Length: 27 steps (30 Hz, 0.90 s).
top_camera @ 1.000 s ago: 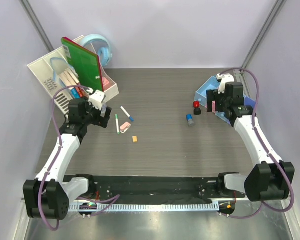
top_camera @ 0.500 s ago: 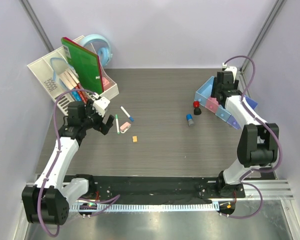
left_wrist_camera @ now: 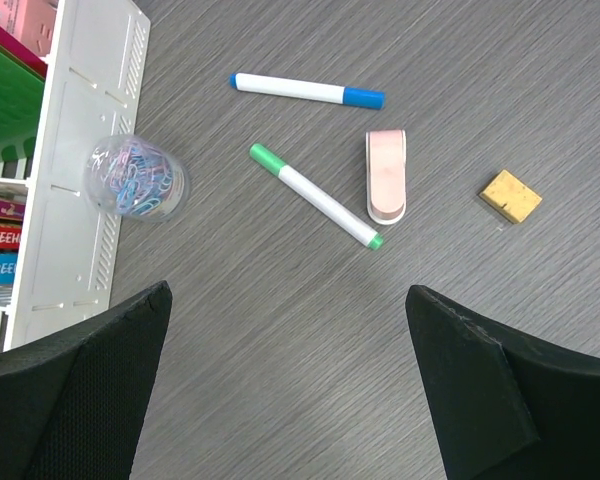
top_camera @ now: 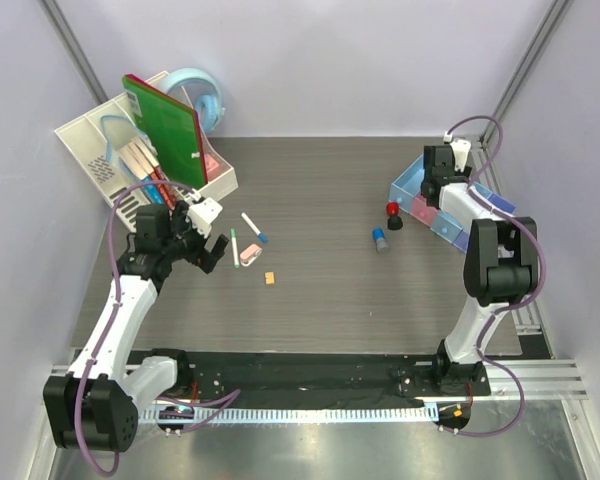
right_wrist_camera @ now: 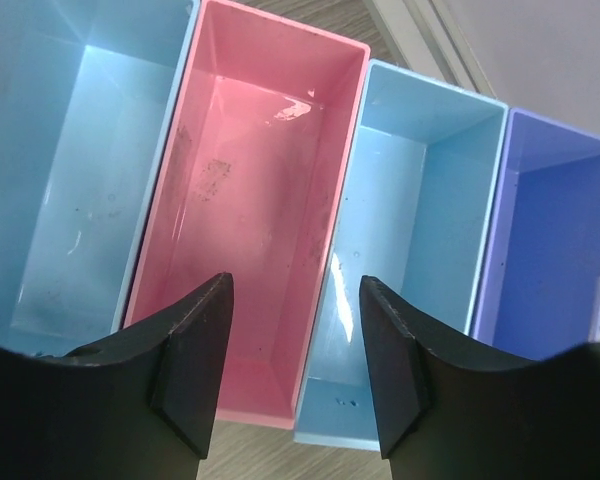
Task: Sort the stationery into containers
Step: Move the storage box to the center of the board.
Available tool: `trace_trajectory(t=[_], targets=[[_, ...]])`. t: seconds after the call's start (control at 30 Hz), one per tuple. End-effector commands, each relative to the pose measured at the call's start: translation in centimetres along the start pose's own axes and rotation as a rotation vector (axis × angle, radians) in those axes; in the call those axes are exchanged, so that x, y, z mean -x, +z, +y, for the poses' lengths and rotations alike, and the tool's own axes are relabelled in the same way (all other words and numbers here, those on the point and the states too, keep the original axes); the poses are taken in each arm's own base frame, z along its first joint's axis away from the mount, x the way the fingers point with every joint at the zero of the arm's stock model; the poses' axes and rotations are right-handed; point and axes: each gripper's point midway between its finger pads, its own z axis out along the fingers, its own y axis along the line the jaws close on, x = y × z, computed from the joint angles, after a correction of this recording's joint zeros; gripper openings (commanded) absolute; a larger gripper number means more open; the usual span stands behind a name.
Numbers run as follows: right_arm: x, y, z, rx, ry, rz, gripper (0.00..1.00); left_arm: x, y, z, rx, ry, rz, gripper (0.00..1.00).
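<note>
The green-capped pen (left_wrist_camera: 315, 195), blue-capped pen (left_wrist_camera: 305, 89), pink eraser (left_wrist_camera: 387, 175) and orange block (left_wrist_camera: 510, 194) lie together on the table. My left gripper (left_wrist_camera: 288, 295) is open and empty above the bare table just near of them; it also shows in the top view (top_camera: 212, 246). The red-and-black cylinder (top_camera: 392, 212) and blue-grey cylinder (top_camera: 380, 240) stand left of the bins. My right gripper (right_wrist_camera: 295, 285) is open and empty above the wall between the pink bin (right_wrist_camera: 250, 200) and the blue bin (right_wrist_camera: 410, 220). The light blue bin (right_wrist_camera: 70, 170) and violet-blue bin (right_wrist_camera: 550, 240) flank them; all four look empty.
A white slotted organizer (top_camera: 90, 150) with a green book (top_camera: 165, 120) stands at the back left, a pair of light-blue headphones behind it. A small clear jar of paper clips (left_wrist_camera: 137, 180) sits against the organizer's edge (left_wrist_camera: 70, 180). Walls close in left and right.
My right arm has folded back and moved farther along the bin row toward the back. My left gripper has shifted slightly toward the pens, still open.
</note>
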Motion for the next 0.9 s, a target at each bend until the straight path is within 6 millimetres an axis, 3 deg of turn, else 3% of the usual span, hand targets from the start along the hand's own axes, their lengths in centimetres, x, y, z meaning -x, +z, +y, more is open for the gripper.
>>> trace_trajectory(t=[0.0,0.33,0.7,0.87], targets=[[1.7,0.9,0.2,-0.030,0.088,-0.043,0.57,0.8,-0.4,0.3,0.009,0.028,-0.022,1.00],[-1.2,2.5,1.2,-0.021,0.066,0.028,0.45,0.2,-0.5,0.3,0.013,0.038,-0.007,1.00],[0.9,3.7,1.8,-0.022,-0.006,-0.032,0.28,-0.3,-0.5,0.1,0.014,0.034,0.005,1.00],[1.2,5.3,2.7,-0.015,-0.073,-0.041,0.17,-0.3,-0.6,0.3,0.021,0.034,0.008,1.00]])
